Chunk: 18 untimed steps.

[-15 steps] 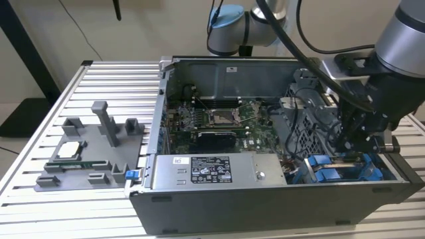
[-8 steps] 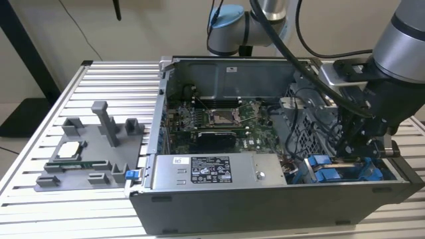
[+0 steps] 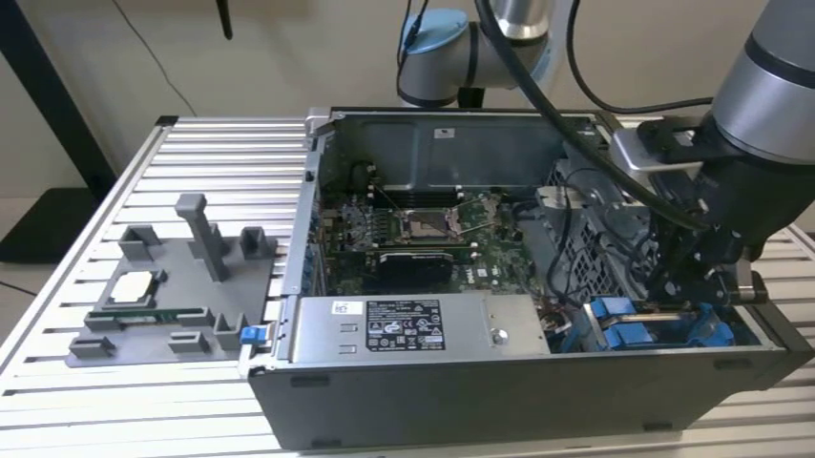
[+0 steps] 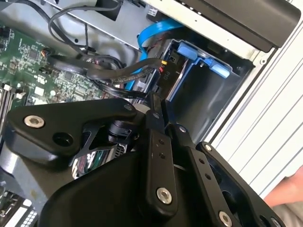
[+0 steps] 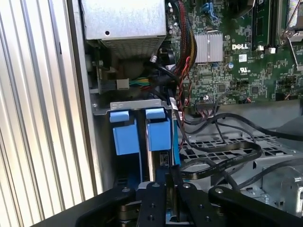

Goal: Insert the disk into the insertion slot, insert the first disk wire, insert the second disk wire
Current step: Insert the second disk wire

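gripper [image 3: 694, 286] hangs low inside the open computer case [image 3: 510, 401], at the corner on the exterior view's right, just above the blue caddies there. in both wrist views its black fingers [image 4: 158, 142] stand pressed close together over the drive bay, and a thin dark edge sits between their tips; i cannot tell whether they are clenched on a wire plug or simply closed. disk [image 5: 158, 151] sits upright in the insertion slot [image 5: 135, 105], its bright blue frame beside a second blue-fronted caddy [image 5: 124, 132], the two side by side within the grey sheet-metal cage. in the second wrist view the disk's blue frame [image 4: 203, 59] shows at the mouth of the bay, with a blue flat cable [image 4: 151, 33] and black wires [image 4: 118, 71] running to its rear, close to the fingertips. flat black cables [image 5: 222, 158] loop across the perforated metal next to the bay in the first wrist view. motherboard [image 3: 421, 229] lies green on the case floor, and a silver power supply [image 3: 407, 329] with a label sits along the near wall. outside the case, on the ribbed table [image 3: 191, 143] at the exterior view's left, a grey fixture tray [image 3: 172, 286] holds a processor chip [image 3: 134, 286] and a memory stick [image 3: 147, 315].
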Available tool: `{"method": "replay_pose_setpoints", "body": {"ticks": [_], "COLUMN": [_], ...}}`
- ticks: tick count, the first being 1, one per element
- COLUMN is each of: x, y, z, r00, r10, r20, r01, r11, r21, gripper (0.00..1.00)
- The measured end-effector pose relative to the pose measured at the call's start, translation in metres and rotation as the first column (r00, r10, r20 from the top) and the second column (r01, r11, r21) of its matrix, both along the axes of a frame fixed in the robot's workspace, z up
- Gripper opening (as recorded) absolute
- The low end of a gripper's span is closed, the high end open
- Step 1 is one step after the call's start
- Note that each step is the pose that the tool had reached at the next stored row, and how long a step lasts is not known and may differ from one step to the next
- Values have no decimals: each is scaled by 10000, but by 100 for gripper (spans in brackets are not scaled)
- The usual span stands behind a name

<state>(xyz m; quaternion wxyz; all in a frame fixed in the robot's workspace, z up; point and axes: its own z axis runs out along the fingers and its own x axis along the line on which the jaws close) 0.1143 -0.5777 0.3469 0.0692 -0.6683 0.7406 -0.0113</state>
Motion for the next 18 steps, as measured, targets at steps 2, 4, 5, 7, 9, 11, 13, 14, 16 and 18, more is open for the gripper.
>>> {"method": "replay_pose_setpoints", "body": {"ticks": [2, 4, 5, 7, 9, 11, 13, 14, 16, 18], "x": [5, 7, 8, 12, 14, 16, 17, 18, 17, 17], "y": [2, 4, 3, 4, 6, 9, 12, 13, 16, 20], "z": [-3, -8, -10, -15, -20, -24, -27, -29, -34, -39], "r00": [10000, 10000, 10000, 10000, 10000, 10000, 10000, 9999, 9999, 9999], "r10": [0, 0, 1, 1, 0, 1, 2, 3, 1, 1], "r20": [13, 29, 35, 45, 59, 76, 93, 102, 127, 163], "r01": [0, 0, -1, -1, 0, -1, -2, -3, -1, -1], "r11": [10000, 10000, 10000, 10000, 10000, 10000, 10000, 10000, 10000, 10000], "r21": [0, 2, 1, 4, 8, 12, 15, 17, 25, 41], "gripper": [0, 0, 0, 0, 0, 0, 0, 0, 0, 0]}}
